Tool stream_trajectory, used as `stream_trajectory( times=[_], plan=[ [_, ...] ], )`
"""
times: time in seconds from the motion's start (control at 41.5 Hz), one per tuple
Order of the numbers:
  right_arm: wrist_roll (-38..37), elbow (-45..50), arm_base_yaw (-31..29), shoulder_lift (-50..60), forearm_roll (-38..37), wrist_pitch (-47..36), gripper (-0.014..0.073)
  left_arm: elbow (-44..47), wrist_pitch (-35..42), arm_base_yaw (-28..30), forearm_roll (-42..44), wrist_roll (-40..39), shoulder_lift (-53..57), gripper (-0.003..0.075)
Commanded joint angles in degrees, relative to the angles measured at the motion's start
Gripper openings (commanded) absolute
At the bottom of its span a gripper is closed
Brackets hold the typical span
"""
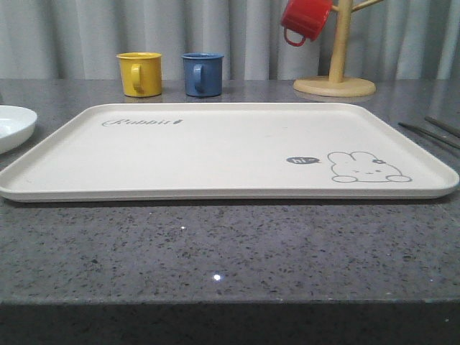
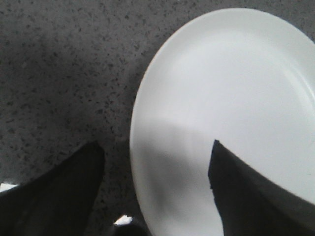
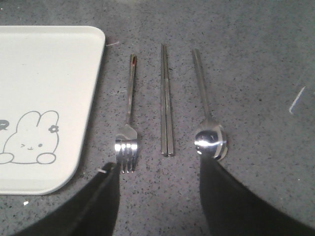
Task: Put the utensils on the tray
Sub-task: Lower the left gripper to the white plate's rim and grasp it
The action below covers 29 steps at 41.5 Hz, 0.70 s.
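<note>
The cream tray [image 1: 215,154] with its rabbit drawing lies empty in the middle of the grey counter, and its corner [image 3: 44,98] shows in the right wrist view. To its right lie a silver fork [image 3: 128,128], a pair of chopsticks [image 3: 166,101] and a spoon [image 3: 209,128], side by side; two thin handles [image 1: 431,131] show at the front view's right edge. My right gripper [image 3: 160,169] hovers open over their near ends, holding nothing. The white plate [image 1: 11,126] sits left of the tray. My left gripper [image 2: 155,152] is open astride the plate's rim [image 2: 135,128], one finger over the plate, the other over the counter.
A yellow mug [image 1: 140,73] and a blue mug [image 1: 202,74] stand behind the tray. At the back right a red mug [image 1: 305,20] hangs on a wooden mug tree [image 1: 336,61]. The counter's front edge runs well below the tray.
</note>
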<state>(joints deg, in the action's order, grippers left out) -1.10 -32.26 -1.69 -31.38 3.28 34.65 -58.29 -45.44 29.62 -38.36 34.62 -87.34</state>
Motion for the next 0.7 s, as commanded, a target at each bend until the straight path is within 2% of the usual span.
stream_trajectory(
  times=[0.0, 0.121, 0.193, 0.434, 0.579, 0.675],
  plan=[
    [0.3, -1.5, -0.2, -0.6, 0.1, -3.8, 0.0403, -1.9, 1.7, 0.1, -3.1, 0.7, 0.3, 0.0461],
    [0.3, -1.5, -0.2, -0.6, 0.1, -3.8, 0.0403, -1.9, 1.4, 0.1, -3.1, 0.9, -0.7, 0.0460],
    [0.3, -1.5, -0.2, -0.6, 0.1, -3.8, 0.0403, -1.9, 1.5, 0.1, -3.1, 0.9, -0.9, 0.0430],
    [0.3, -1.5, -0.2, -0.6, 0.1, -3.8, 0.0403, -1.9, 0.3, 0.1, -1.5, 0.9, -0.9, 0.0138],
    [0.3, -1.5, -0.2, -0.6, 0.1, -3.8, 0.0403, -1.9, 0.5, 0.1, -1.2, 0.9, -0.9, -0.0009],
    [0.3, -1.5, -0.2, -0.6, 0.1, -3.8, 0.0403, -2.5, -0.1, 0.1, -1.2, 0.9, -0.9, -0.0018]
  ],
)
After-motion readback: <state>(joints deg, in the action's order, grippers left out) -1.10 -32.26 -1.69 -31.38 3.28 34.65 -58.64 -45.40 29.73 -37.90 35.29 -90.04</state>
